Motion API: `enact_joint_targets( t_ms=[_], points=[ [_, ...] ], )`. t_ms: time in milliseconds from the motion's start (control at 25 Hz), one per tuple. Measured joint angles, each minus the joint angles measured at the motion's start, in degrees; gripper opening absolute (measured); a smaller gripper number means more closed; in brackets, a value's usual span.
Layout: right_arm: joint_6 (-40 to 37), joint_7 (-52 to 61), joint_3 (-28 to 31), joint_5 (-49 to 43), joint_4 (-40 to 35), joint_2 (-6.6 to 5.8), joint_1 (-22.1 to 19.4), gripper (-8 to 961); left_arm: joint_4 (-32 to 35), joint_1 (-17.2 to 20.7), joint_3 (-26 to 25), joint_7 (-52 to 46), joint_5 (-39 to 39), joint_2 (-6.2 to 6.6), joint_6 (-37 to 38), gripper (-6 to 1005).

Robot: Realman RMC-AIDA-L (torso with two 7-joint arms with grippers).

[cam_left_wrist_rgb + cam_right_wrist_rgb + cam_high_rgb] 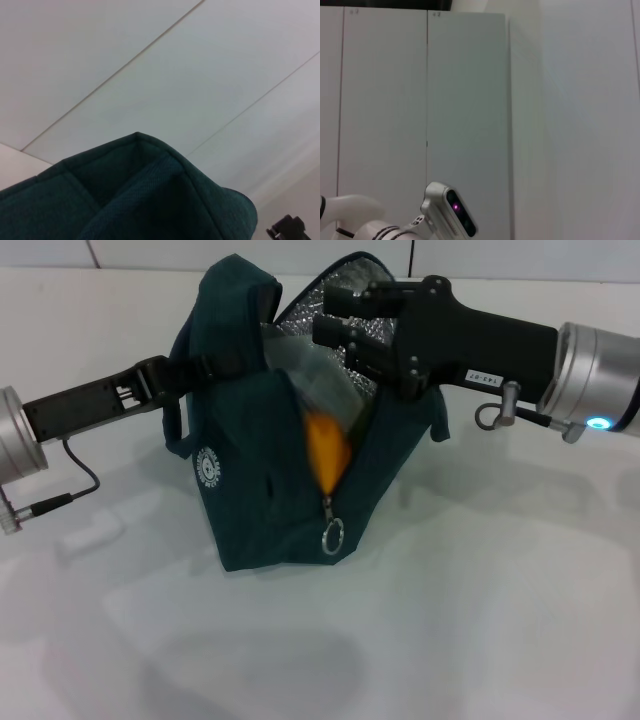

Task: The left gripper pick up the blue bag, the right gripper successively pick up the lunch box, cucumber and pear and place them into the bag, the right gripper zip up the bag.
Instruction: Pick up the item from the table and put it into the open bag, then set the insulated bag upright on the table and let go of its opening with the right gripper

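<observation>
I take the bag (262, 490) as my landmark. It stands on the counter (480, 620), mouth open upward. At its near face the zip runs from the ring pull (333, 536), low on the front, up and away toward the far rim, and this is the axis of the closing move. Just above the pull, through the open slit, I see the orange pear (327, 452), and behind it something clear that I judge to be the lunch box (312, 375). The cucumber I cannot make out.

On the bag's left side, my left gripper (190, 373) is closed on the handle strap and holds that side up. Over the far half of the mouth, my right gripper (345, 320) hangs above the silver lining; whether its fingers are apart or together I cannot tell.

I judge that loading is nearly finished and the zip comes next. The pull lies below the right gripper and nearer to me, and the right arm is the closer one.
</observation>
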Motion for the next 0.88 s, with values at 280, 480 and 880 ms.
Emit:
enact_joint_targets(
  t_ms=[280,480,880],
  points=[
    [1.0,-0.2,1.6,2.6,-1.4,-0.34,-2.6,206,0.0,0.0,0.0,0.0,0.0,0.00,0.0,47],
    [2.2,-0.8,9.6,2.8,-1.1,-0.97,-5.3,425,0.0,0.0,0.0,-0.1,0.0,0.00,0.0,47],
    [16.3,1.2,13.7,-0.6,0.0,-2.97,-7.5,535,0.0,0.0,0.0,-0.3,0.0,0.00,0.0,48]
  ],
)
